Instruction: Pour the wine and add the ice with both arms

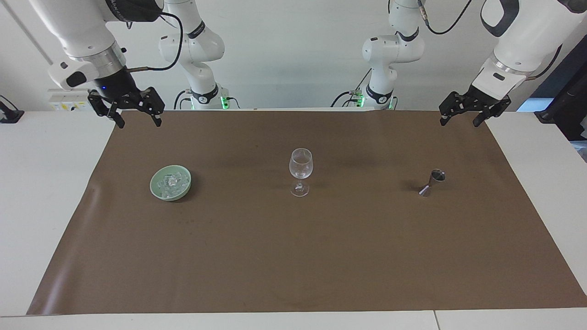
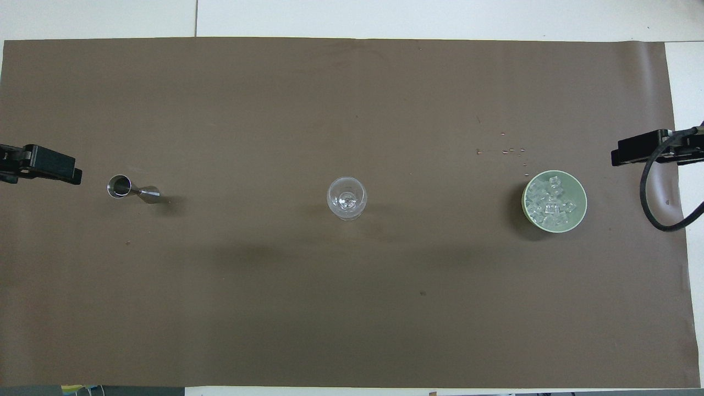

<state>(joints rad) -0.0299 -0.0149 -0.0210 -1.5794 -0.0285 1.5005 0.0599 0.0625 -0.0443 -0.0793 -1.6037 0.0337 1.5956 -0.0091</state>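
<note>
The right gripper hangs in the air over the edge of the brown mat at the right arm's end of the table, on the side nearest the robots. Its two black fingers are spread apart with nothing between them. In the overhead view the right gripper shows only as a black bar coming in from the side, with a black cable looping below it.

Out from that gripper, farther from the robots, sits a pale green bowl on the mat. The ice lies heaped inside it as small clear cubes. The bowl and the ice are well apart from the gripper, untouched. From overhead the ice fills the middle of the bowl, and a few tiny specks dot the mat just beside it.

The left gripper hangs over the mat's edge at the left arm's end of the table, fingers also spread and holding nothing. Out from it stands a small steel jigger, upright on the mat and apart from the gripper. From overhead the jigger's open cup faces up.

Between the bowl and the jigger, at the middle of the mat, stands a clear stemmed wine glass, upright.
</note>
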